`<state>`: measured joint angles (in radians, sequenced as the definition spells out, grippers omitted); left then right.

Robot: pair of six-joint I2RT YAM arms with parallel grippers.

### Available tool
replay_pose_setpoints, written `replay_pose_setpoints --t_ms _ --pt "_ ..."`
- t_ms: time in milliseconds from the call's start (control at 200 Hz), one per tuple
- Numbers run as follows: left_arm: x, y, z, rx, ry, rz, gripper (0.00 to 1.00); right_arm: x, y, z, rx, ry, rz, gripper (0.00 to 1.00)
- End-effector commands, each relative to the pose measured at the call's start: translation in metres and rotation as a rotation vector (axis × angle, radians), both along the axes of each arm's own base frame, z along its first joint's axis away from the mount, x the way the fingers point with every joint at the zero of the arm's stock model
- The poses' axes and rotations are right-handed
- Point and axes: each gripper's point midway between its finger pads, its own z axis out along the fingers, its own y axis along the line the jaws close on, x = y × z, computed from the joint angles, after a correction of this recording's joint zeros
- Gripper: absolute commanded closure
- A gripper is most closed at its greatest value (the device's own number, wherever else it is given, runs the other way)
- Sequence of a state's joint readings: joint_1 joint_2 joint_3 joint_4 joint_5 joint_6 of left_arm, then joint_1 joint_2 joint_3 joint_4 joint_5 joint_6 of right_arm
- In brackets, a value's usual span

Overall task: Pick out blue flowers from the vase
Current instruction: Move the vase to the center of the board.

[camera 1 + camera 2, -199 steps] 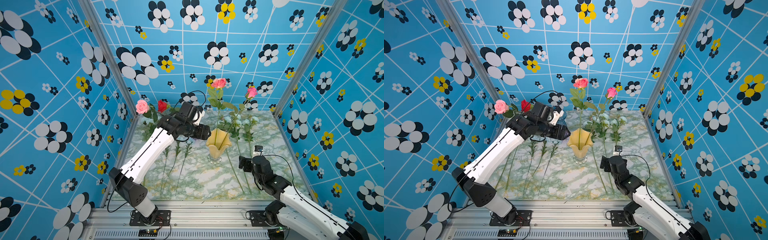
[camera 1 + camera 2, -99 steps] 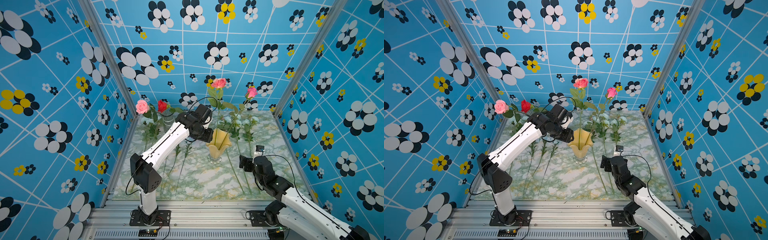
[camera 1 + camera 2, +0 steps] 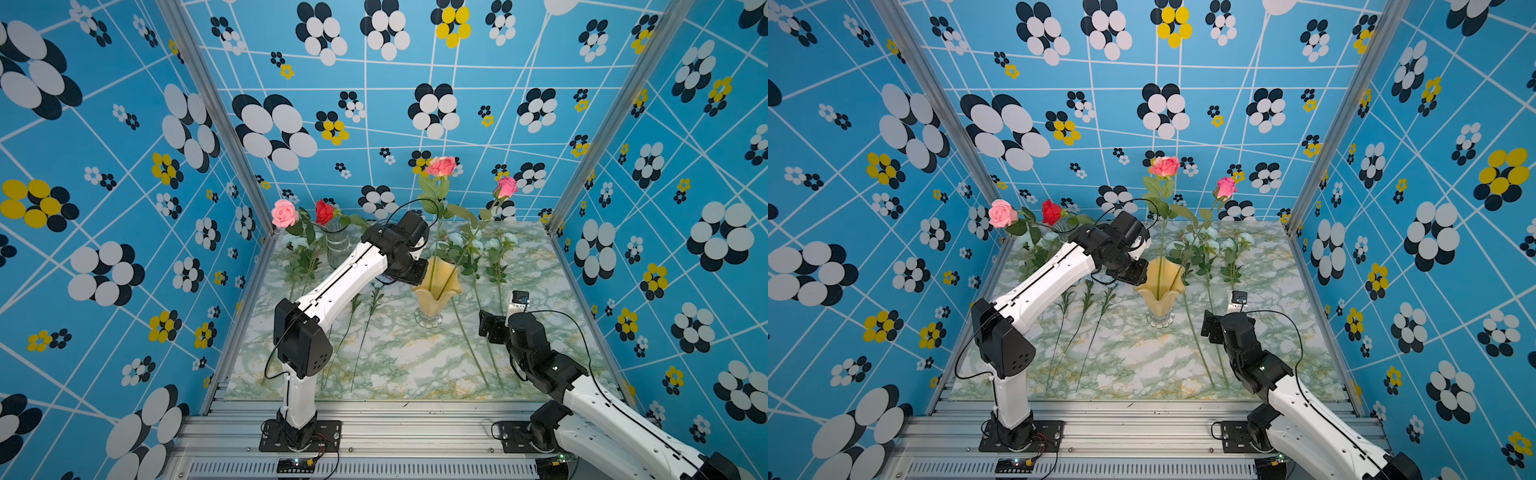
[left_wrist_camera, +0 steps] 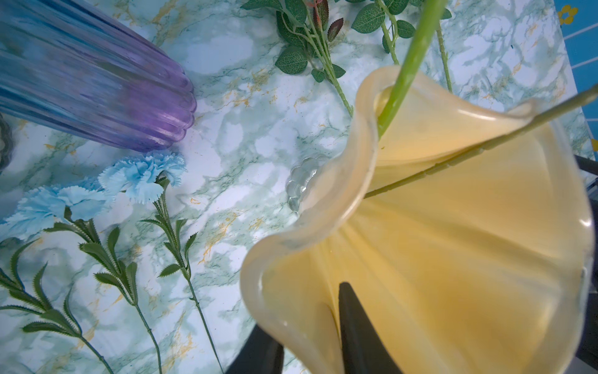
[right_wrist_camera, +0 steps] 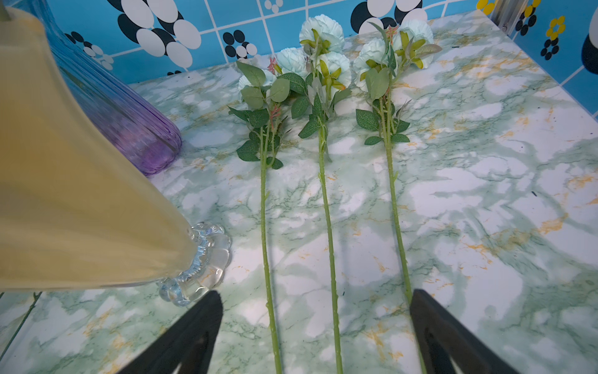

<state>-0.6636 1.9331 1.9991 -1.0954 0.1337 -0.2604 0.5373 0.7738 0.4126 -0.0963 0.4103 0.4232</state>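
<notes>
The left gripper (image 4: 302, 311) straddles the yellow vase's (image 4: 453, 259) wavy rim, one finger inside and one outside; I cannot tell whether it pinches. Blue carnations (image 4: 142, 175) lie beside a purple glass vase (image 4: 97, 81). The right gripper (image 5: 316, 293), spread wide, hangs over three pale blue flowers (image 5: 323, 32) on the open marble table (image 5: 485, 162).

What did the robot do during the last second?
The left gripper came down to the yellow vase. Its fingers now straddle the vase rim, one inside and one outside. The right gripper, open, and the laid-out blue flowers kept their places; the pink roses in the yellow vase shifted slightly to the right.
</notes>
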Motion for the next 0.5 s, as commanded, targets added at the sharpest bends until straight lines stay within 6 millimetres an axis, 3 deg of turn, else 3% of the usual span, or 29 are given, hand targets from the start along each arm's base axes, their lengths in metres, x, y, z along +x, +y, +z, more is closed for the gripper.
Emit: replay_pose_setpoints --t_ms 0,500 --pt "0.005 -0.001 0.003 0.007 -0.019 -0.006 0.76 -0.001 -0.003 0.002 -0.005 -0.003 -0.002 0.06" --pt "0.019 0.003 0.004 -0.029 -0.031 0.013 1.0 -0.001 -0.002 0.002 -0.006 -0.002 -0.002 0.06"
